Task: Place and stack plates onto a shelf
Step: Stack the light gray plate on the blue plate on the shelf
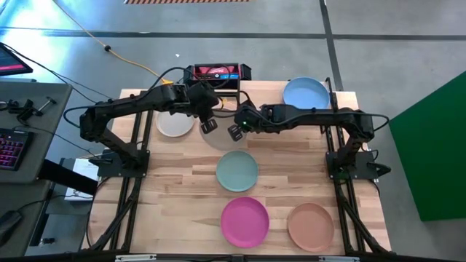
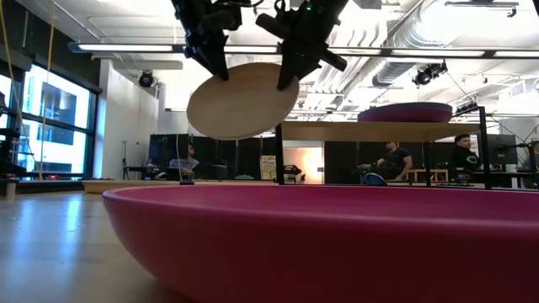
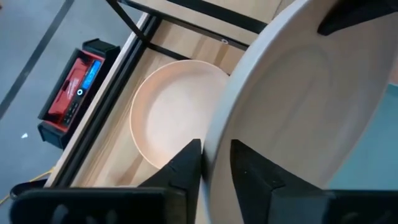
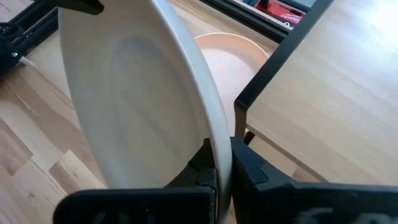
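Observation:
My right gripper holds a cream plate [image 1: 222,136] [image 2: 240,99] in the air between both grippers, in front of the shelf [image 2: 379,130] [image 4: 329,93]. My left gripper [image 1: 209,125] [image 3: 214,149] is opening at its left rim. My right gripper [image 1: 235,131] [image 4: 222,146] is shut on its right rim. A blue plate [image 2: 404,112] sits on the shelf board. A pale pink plate [image 3: 171,112] [image 4: 233,53] lies flat on the table by the shelf's black leg [image 4: 249,106]. My left gripper has the cream plate's left rim [image 3: 214,130] loosely between its two fingers, one on each face, coming from above and slanting down. My right gripper pinches the opposite rim [image 4: 219,124], also from above. The plate is lifted clear and tilted, its left side lower.
On the table lie a grey-white plate [image 1: 175,122] at far left, a teal plate [image 1: 237,171] in the middle, and a magenta plate [image 1: 245,222] and a tan-brown plate [image 1: 311,226] near the front. A blue plate [image 1: 306,93] is at far right. A red-and-black device [image 1: 216,73] sits at the far edge.

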Robot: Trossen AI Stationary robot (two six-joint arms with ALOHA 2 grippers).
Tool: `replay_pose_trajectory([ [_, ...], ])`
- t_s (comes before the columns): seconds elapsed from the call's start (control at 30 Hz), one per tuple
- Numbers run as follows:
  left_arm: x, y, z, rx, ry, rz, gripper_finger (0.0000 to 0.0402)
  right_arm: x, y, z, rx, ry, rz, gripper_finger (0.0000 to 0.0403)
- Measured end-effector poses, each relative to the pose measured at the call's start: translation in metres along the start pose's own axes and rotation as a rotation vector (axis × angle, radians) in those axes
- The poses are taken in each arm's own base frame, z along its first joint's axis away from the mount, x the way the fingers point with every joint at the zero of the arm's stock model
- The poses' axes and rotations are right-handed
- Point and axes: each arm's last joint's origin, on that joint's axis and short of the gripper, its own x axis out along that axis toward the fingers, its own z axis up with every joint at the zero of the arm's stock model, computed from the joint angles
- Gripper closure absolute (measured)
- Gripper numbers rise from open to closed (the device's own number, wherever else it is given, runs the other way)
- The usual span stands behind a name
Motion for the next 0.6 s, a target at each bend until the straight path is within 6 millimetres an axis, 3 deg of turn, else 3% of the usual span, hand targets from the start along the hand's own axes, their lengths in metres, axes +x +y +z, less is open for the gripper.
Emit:
replay_pose_trajectory([
  [0.17,-0.006,0.004,-0.001,-0.002,-0.014,0.003,0.0298,-0.005,0.000,0.004,0.021,0.006,0.003,0.0403],
  [0.6,-0.068,0.017,-0.011,-0.008,-0.217,0.003,0.0286,-0.041,-0.021,0.027,0.002,0.058,-0.162,0.0403],
])
